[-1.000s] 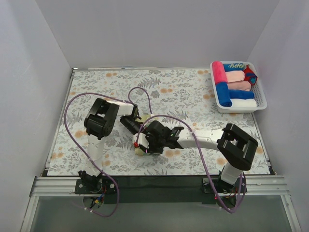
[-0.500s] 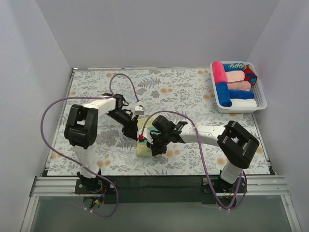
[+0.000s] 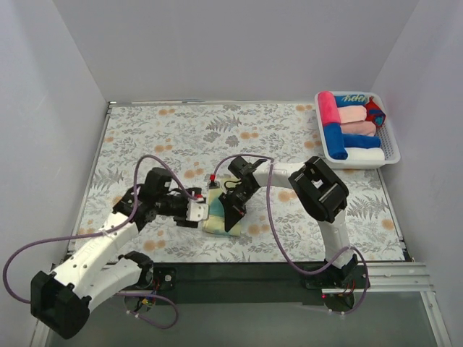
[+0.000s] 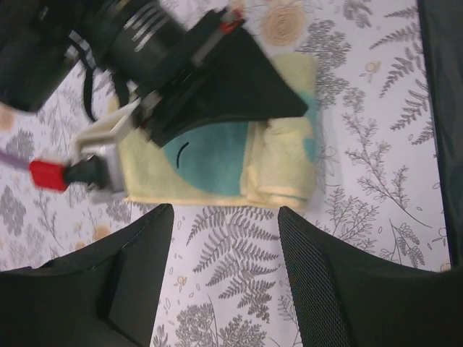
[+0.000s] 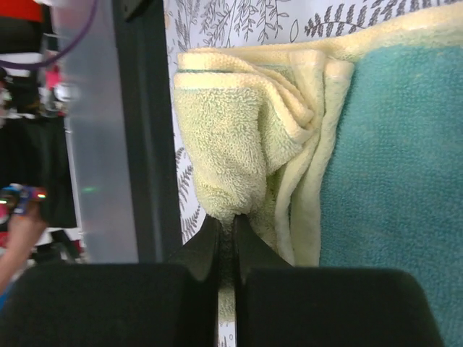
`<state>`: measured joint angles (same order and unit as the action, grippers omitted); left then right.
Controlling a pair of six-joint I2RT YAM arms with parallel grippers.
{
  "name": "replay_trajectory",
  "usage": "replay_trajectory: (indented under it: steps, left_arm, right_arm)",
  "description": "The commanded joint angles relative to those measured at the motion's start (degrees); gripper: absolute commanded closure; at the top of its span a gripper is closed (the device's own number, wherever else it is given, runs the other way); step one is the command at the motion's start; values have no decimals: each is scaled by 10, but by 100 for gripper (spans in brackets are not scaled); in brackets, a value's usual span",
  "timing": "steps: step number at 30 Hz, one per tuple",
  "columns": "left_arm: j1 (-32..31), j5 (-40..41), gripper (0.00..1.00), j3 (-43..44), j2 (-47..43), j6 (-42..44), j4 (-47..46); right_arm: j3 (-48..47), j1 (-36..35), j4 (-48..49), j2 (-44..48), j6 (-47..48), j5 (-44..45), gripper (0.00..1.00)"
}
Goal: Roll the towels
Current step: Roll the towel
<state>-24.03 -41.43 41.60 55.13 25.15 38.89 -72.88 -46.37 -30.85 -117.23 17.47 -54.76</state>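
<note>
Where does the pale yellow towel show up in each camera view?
Top external: pale yellow towel just below picture centre.
Left wrist: the towel mid-frame, partly under the right gripper.
Right wrist: the towel fills the upper right, fold pinched.
Shared landmark: its teal patch.

Bright even light, soft shadows on the worktop (image 3: pixel 145 137), blurred right arm (image 4: pixel 43 50), crisp yellow towel (image 5: pixel 231 144) close-up.

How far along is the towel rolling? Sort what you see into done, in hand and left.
Done: several rolled towels lie in the white basket. In hand: the right jaws pinch the turned-over end of the yellow towel; the left jaws stand open beside it. Left: most of it lies flat, unrolled.
</note>
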Motion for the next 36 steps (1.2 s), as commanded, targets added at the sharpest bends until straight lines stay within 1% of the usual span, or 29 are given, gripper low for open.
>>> replay_trajectory:
  steps: [1,2,3,5,6,8,9,10,12,13,15,17,20,21,22,23,24,25,26,27,28,29,30,32,33,34,35,36]
  left_arm:
    - [-79,105,44,-50,-40,26,-46]
    - [-94,114,44,-58,-44,33,-49]
    - [-122,132,44,-72,-51,38,-54]
    - [-148,146,44,-88,-48,38,-79]
    - [-176,164,44,-102,-43,37,-90]
    - [-210,191,44,-113,-17,20,-129]
    - [-241,216,44,-121,-7,16,-140]
    - [-255,230,45,-124,18,5,-161]
    - [-287,253,46,-129,39,-6,-183]
    - [-295,283,46,-139,46,-11,-214]
    - [-317,312,46,-151,73,-19,-243]
    - [-326,337,48,-159,104,-23,-265]
    - [-330,344,60,-160,132,-30,-274]
    - [-332,342,66,-161,147,-33,-273]
    - [-332,338,77,-159,155,-38,-264]
    - [-332,318,81,-146,164,-44,-248]
    - [-328,292,83,-137,187,-51,-226]
    - [-321,265,86,-124,197,-56,-176]
    - [-309,237,93,-112,207,-59,-151]
    - [-286,179,96,-92,215,-61,-129]
    - [-278,163,98,-85,226,-62,-97]
    - [-272,150,100,-79,229,-60,-83]
    - [-263,127,100,-68,231,-56,-60]
    - [-251,103,100,-54,241,-44,-34]
    - [-243,78,100,-33,251,-40,-18]
    - [-236,65,100,-20,262,-38,12]
    - [-220,50,100,-7,292,-31,32]
    - [-211,30,100,23,307,-27,69]
  right_arm:
    - [-28,9,-42,-51,-4,-46,99]
    - [-35,15,-44,-67,-7,-56,99]
    - [-37,17,-44,-75,-9,-62,99]
    - [-39,24,-47,-92,-10,-75,99]
    - [-41,26,-47,-97,-12,-77,99]
    - [-47,30,-49,-111,-15,-83,99]
    - [-50,31,-50,-116,-18,-86,99]
    - [-51,34,-51,-121,-18,-90,99]
    - [-57,39,-52,-135,-21,-96,99]
    - [-60,41,-53,-140,-22,-97,99]
    - [-66,46,-54,-153,-23,-107,99]
    - [-68,51,-56,-159,-24,-112,99]
    - [-68,58,-54,-159,-27,-115,99]
    - [-68,60,-55,-158,-28,-115,99]
    - [-68,63,-55,-156,-30,-115,99]
    - [-67,69,-54,-148,-34,-111,99]
    - [-67,73,-54,-142,-35,-107,91]
    - [-64,79,-54,-133,-36,-100,86]
    - [-57,92,-54,-111,-36,-79,78]
    - [-53,99,-54,-99,-36,-69,66]
    - [-49,108,-53,-85,-38,-61,61]
    - [-44,127,-53,-57,-40,-43,57]
    - [-41,135,-54,-41,-42,-32,51]
    - [-39,161,-54,9,-43,9,47]
    - [-38,170,-54,28,-46,22,45]
    - [-37,177,-53,47,-44,34,44]
    - [-35,189,-54,86,-42,65,44]
    - [-29,194,-49,107,-33,82,36]
